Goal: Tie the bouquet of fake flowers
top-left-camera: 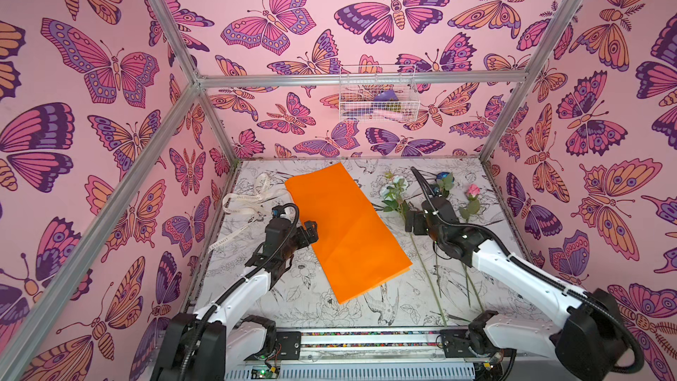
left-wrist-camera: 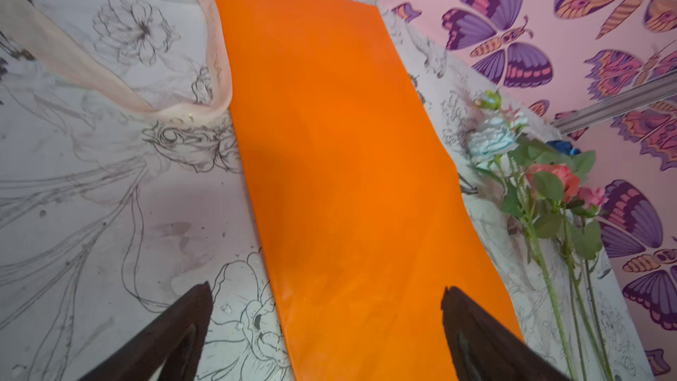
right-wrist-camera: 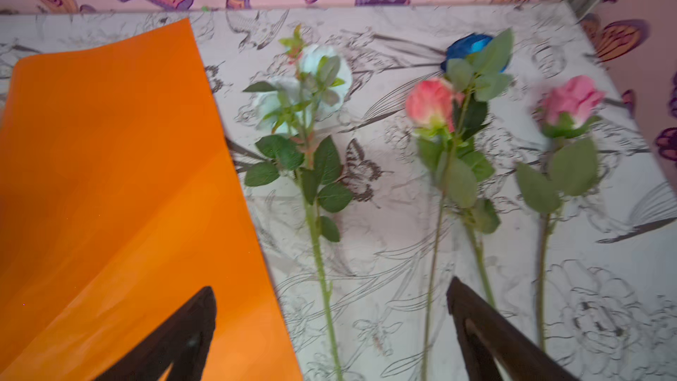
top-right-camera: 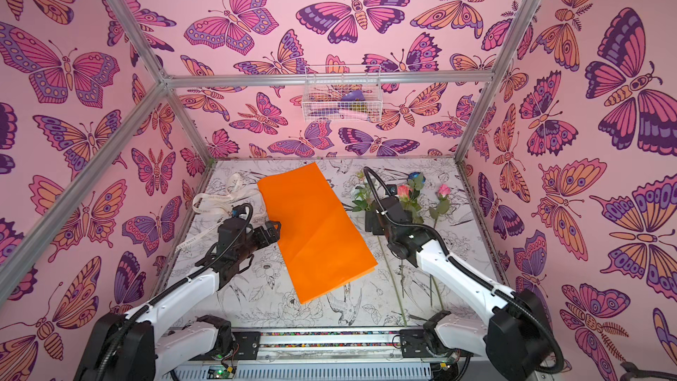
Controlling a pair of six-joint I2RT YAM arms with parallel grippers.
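Observation:
The fake flowers lie loose and side by side on the table, not as a bouquet: a white rose (right-wrist-camera: 322,71), a pink rose (right-wrist-camera: 432,102), a blue one (right-wrist-camera: 470,47) and another pink rose (right-wrist-camera: 571,98). Left of them, a flat orange paper sheet (top-left-camera: 348,232) lies apart from them. My left gripper (top-left-camera: 311,230) hangs open above the sheet's left edge, also in the left wrist view (left-wrist-camera: 328,287). My right gripper (top-left-camera: 414,221) is open above the white rose's stem (right-wrist-camera: 322,287), holding nothing.
A cream lettered ribbon (top-left-camera: 241,203) lies looped at the back left, touching the sheet's left edge (left-wrist-camera: 216,49). A white wire basket (top-left-camera: 377,97) hangs on the back wall. Metal frame posts and butterfly-patterned walls close the table in.

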